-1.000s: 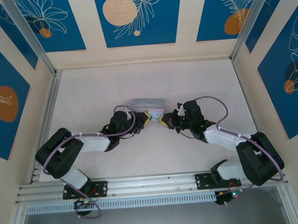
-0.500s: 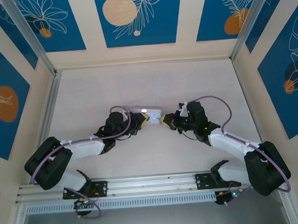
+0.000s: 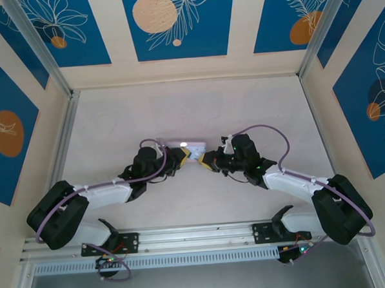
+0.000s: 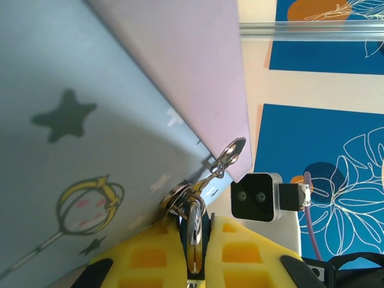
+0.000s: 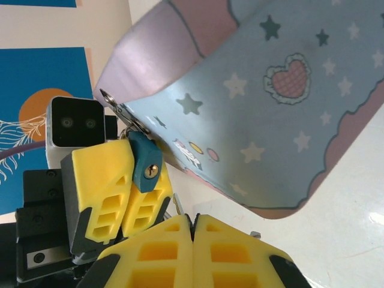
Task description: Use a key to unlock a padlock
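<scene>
Left hand (image 4: 195,237) is clenched on the padlock (image 5: 147,170), which hangs from the hasp of the tin (image 5: 270,120). The keyhole is turned towards the right hand (image 5: 192,227), presumably for entry. Right hand is clamped shut on a thin silvery sliver, judged to be the key (image 5: 177,205), just below the lock. The approach is crowded by the tin's corner, tilted above the bench (image 3: 255,102).

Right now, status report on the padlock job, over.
Left pincer shut on padlock, hooked to tin. Right pincer shut on key, tip short of keyhole. Nothing between them.
</scene>
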`<state>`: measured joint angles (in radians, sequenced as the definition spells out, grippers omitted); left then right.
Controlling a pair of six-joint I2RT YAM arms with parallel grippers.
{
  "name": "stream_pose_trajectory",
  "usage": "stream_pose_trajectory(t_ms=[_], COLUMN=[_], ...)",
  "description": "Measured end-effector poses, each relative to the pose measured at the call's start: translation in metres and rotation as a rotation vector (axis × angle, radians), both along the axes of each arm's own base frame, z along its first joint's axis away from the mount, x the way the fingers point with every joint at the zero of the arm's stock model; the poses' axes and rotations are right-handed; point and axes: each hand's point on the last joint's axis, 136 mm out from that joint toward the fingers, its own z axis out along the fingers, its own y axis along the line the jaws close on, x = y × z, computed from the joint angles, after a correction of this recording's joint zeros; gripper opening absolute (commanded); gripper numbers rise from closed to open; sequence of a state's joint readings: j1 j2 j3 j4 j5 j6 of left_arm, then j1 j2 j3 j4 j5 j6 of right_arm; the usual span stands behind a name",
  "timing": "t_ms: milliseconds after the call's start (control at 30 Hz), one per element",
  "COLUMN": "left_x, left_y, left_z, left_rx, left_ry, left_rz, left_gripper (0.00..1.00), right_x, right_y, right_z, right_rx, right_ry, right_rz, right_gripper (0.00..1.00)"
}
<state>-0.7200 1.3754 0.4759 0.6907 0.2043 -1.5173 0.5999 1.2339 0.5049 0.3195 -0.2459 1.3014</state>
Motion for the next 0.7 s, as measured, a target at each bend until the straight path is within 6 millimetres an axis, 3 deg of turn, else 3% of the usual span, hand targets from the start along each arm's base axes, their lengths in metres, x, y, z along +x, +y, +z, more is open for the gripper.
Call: stream_pose_trajectory(t_ms=[267,700], left_x=[-0.001,-0.001], left_y=[-0.001,-0.001], left_z=[0.000,0.000], left_rx=[-0.001,-0.001], left_ry=[-0.001,-0.002], left_rz=[-0.003,-0.005], left_gripper=[0.00,0.00], right_x=[0.007,0.006], right_y=[0.006,0.012], right_z=[0.008,0.002], right_rx=[0.009,0.000], right_ry=[-0.014,0.004], right_rz=[-0.005,0.003], right_gripper=[0.00,0.00])
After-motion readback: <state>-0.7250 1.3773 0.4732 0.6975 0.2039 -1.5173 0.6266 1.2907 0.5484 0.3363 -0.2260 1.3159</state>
